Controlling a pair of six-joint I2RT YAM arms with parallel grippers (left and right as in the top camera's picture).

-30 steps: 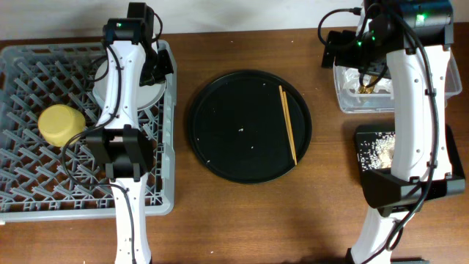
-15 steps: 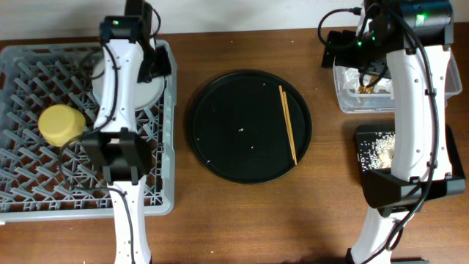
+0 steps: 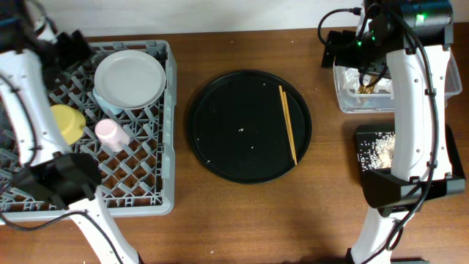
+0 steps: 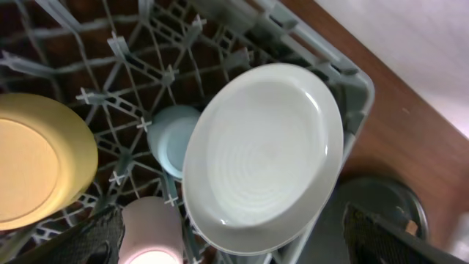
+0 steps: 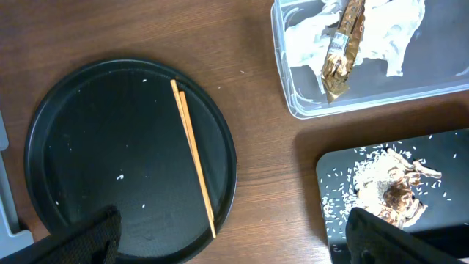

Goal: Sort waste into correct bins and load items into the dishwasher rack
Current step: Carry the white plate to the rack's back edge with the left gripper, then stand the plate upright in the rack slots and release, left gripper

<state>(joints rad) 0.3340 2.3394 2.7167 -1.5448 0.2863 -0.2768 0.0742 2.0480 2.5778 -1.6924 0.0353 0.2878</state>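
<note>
The pale plate (image 3: 130,79) rests tilted in the back right corner of the dishwasher rack (image 3: 167,147), free of any grip. A light blue cup (image 4: 170,138) is partly tucked under it. The pink cup (image 3: 111,133) and yellow bowl (image 3: 64,123) sit on the pegs in front of it. My left gripper (image 4: 236,238) hovers above the plate, open and empty. The chopsticks (image 3: 287,125) lie on the right side of the round black tray (image 3: 220,139). My right gripper (image 5: 236,246) hangs open and empty, high above the table between the round tray and the bins.
The clear tub (image 3: 343,94) at the back right holds crumpled white and gold-brown wrappers (image 5: 344,40). In front of it the shallow black tray (image 3: 365,139) holds rice and fried scraps (image 5: 388,183). A few rice grains dot the round tray. The right arm's base stands at the front right.
My left gripper has opened and let go of the plate, which now rests in the rack. The left arm has swung away to the left, uncovering the cups. The right arm is unmoved.
</note>
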